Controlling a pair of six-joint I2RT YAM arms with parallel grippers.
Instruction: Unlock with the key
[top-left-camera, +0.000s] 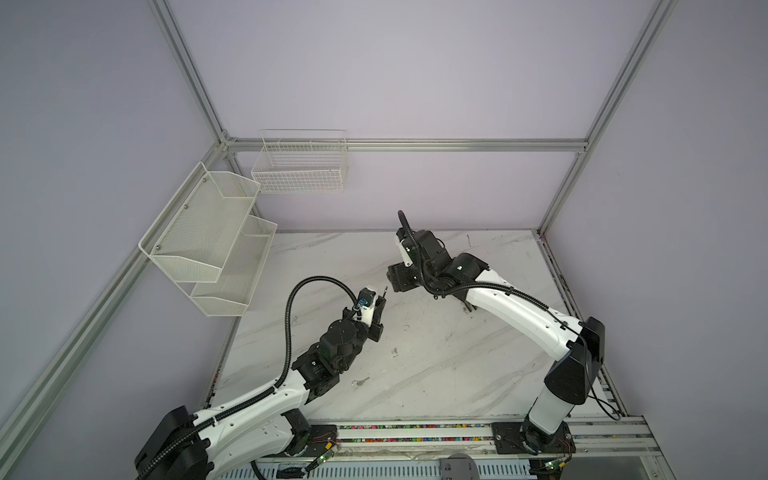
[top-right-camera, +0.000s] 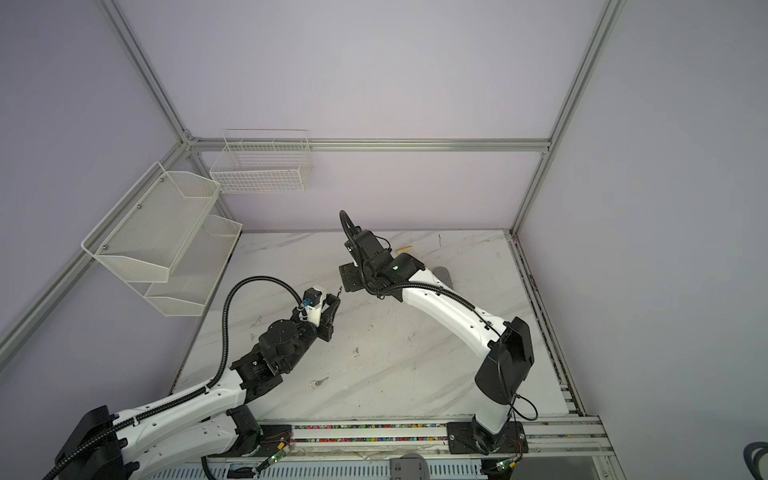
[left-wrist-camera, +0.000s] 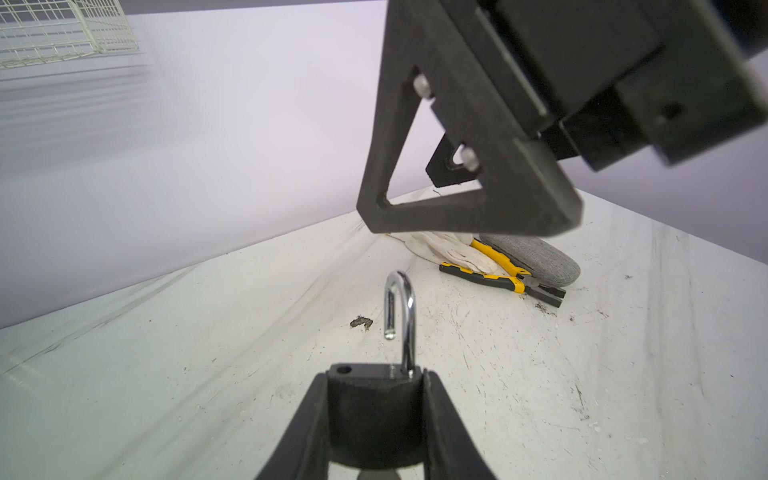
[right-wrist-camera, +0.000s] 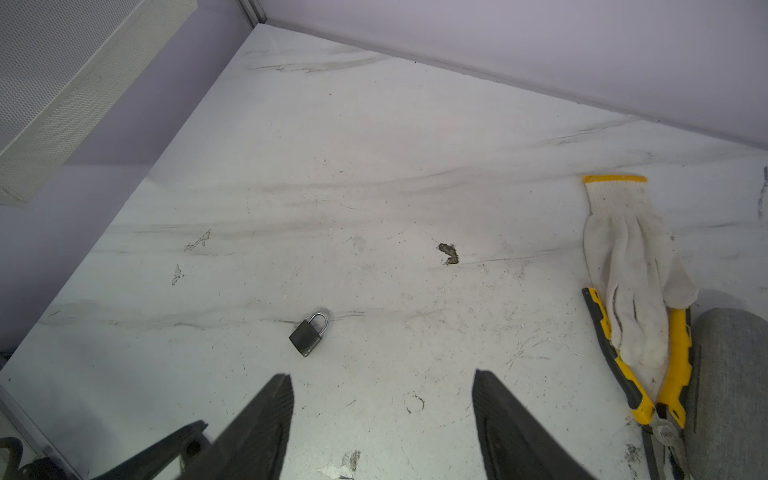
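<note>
Evidently the left gripper (left-wrist-camera: 376, 378) clamps the black padlock (left-wrist-camera: 374, 415), its chrome shackle end clear of the hole. Right gripper (right-wrist-camera: 382, 376), just beyond the padlock, stands open-jawed, empty. Silver key (top-left-camera: 360, 382) lies on white marble table (top-left-camera: 457, 374), well apart from the padlock. Advised: grip firm, lower gently

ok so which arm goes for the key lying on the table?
Right, probably. The right gripper is open and empty; the left gripper is shut on a padlock. The key lies nearer the left arm, so it's a longer reach.
</note>
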